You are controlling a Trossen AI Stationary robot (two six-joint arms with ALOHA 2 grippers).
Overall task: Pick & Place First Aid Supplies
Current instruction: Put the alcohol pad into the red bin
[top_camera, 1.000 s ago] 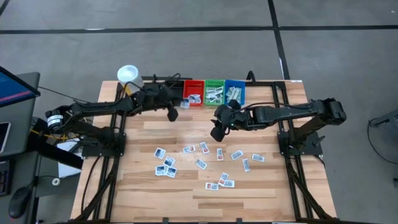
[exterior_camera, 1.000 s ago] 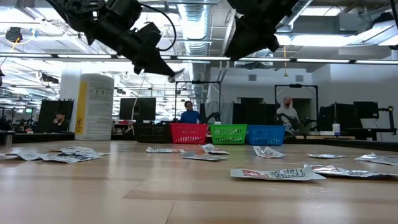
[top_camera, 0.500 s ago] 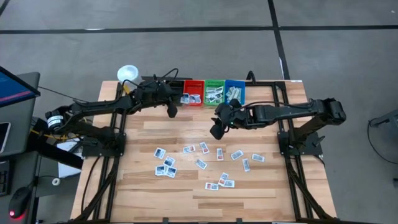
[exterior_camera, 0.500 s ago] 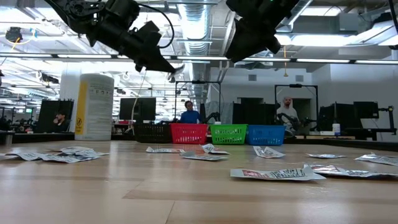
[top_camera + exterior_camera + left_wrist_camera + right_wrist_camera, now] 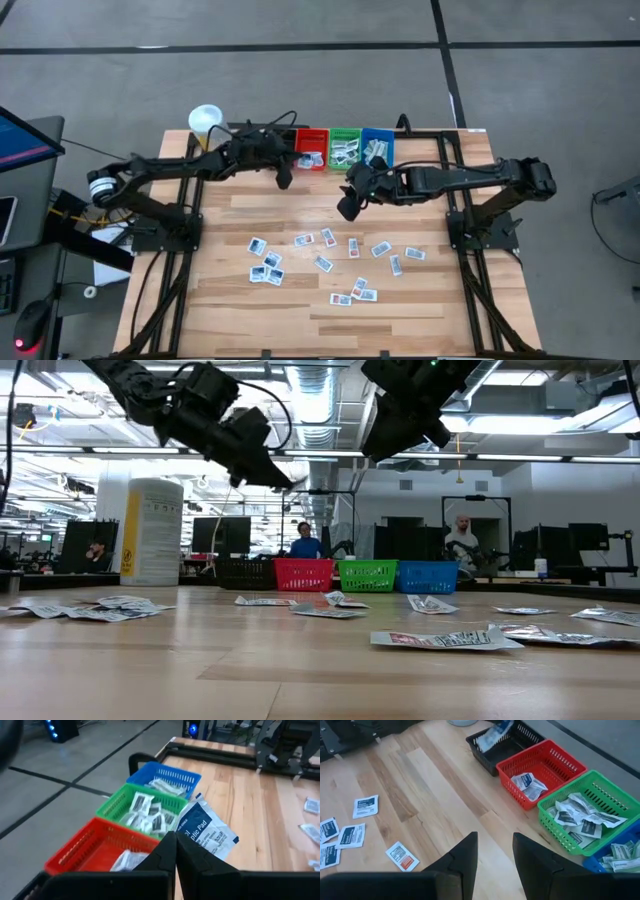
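While both arms reach over the table's far edge, the high view puts the left gripper [image 5: 285,180] beside the red bin [image 5: 310,150] and the right gripper [image 5: 346,208] farther in, above loose packets [image 5: 320,262]. Low view: both hang high. Left wrist view: fingers [image 5: 165,852] clenched on a blue-print white packet [image 5: 205,830] over the red bin. Right wrist view: fingers [image 5: 465,857] parted, empty; green bin [image 5: 580,815] packed with packets.
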